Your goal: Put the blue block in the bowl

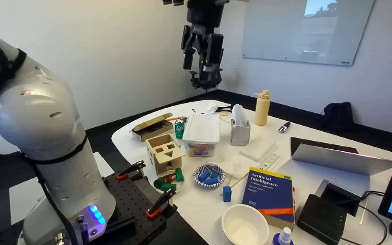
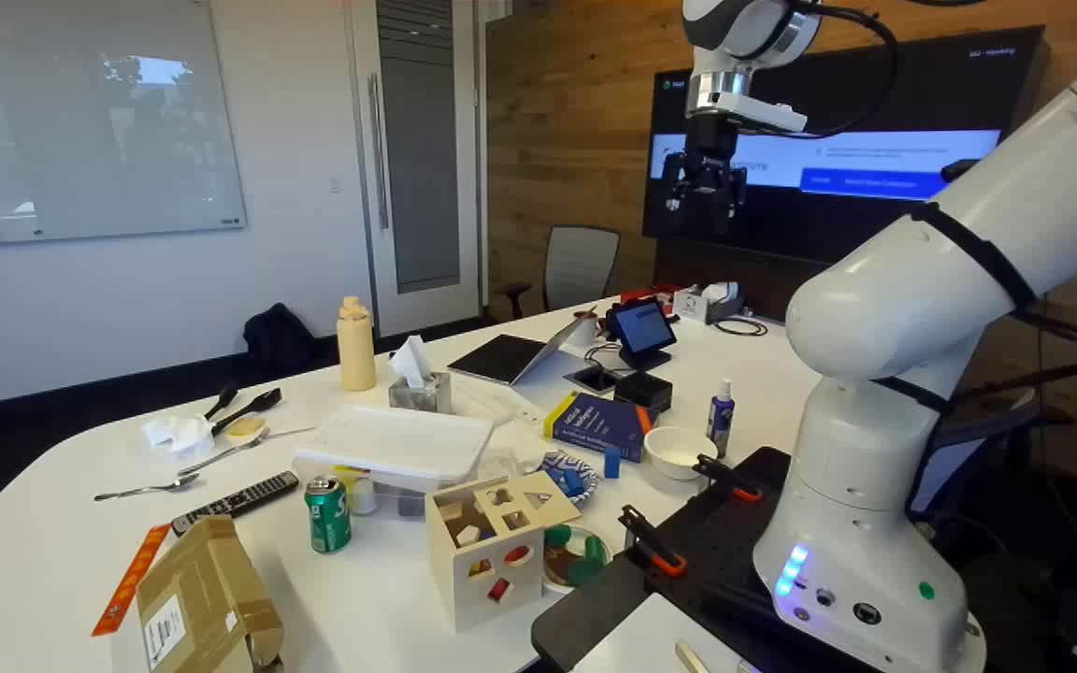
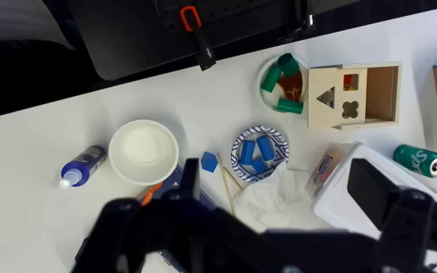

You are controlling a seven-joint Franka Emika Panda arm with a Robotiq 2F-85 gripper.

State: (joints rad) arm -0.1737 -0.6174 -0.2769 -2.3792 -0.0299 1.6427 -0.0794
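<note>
The blue block (image 1: pixel 227 194) stands upright, long axis vertical. In an exterior view the bowl (image 1: pixel 245 224) is cropped below. The gripper (image 3: pixel 279 185) gapes wide.

Bowl (image 3: pixel 143 151) is presenting smooth white surface; blue block (image 3: pixel 209 162) is showing flat, matt faces. Patterned dish (image 3: pixel 280 146) is resembling printed paper. Shape-sorter box (image 2: pixel 520 608) is displaying pale, smooth wood. Drink can (image 2: pixel 327 519) is appearing glossy, metallic green. Tissue box (image 1: pixel 241 137) is gleaming like polished metal, tissue (image 1: pixel 239 115) looking thin, papery. Storage tub (image 1: pixel 199 145) is exhibiting clear plastic, lid (image 1: pixel 203 127) opaque white plastic. Carton (image 2: pixel 197 570) is exposing brown cardboard. Arm (image 2: pixel 880 322) is shining smooth white; gripper (image 3: pixel 280 182) is looking matt black. Wall panelling (image 2: pixel 557 140) is revealing wood grain; whiteboard (image 1: pixel 277 30) is giving glossy reflections.
</note>
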